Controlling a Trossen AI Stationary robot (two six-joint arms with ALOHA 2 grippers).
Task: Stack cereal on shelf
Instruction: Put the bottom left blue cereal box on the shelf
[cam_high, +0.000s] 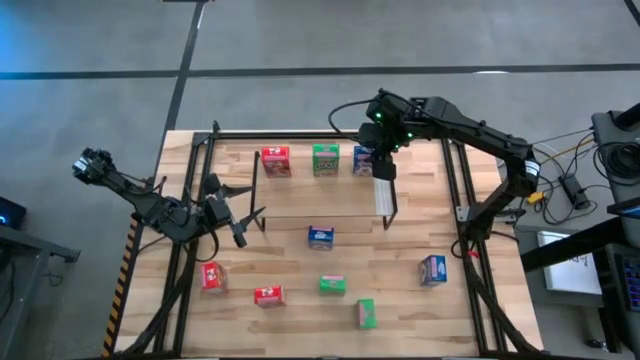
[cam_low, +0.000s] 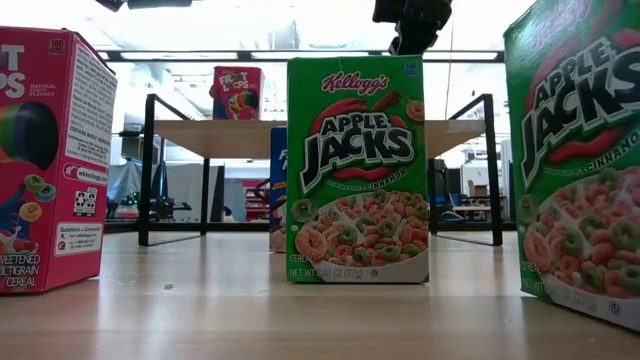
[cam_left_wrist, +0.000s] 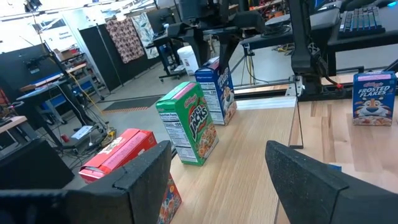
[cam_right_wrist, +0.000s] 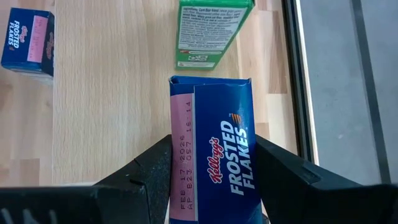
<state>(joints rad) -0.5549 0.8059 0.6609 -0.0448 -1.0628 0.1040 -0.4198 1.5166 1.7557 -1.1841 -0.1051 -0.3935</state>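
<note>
- Right wrist view alone shows the right claw (cam_right_wrist: 211, 171) clamped on a blue cardboard cereal box (cam_right_wrist: 214, 149), over the shelf's (cam_high: 300, 190) wood top beside the green box (cam_high: 325, 159).
- High view: left claw (cam_high: 232, 212) apart, empty, at the shelf's left end; 6 boxes stand scattered on the wooden desk (cam_high: 400, 300).

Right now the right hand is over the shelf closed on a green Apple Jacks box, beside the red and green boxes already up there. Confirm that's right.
Not quite. The right hand grips a blue Frosted Flakes box, not a green one; the right wrist view shows it. The rest stands: in the high view it is over the shelf, beside the red box and green box.
</note>
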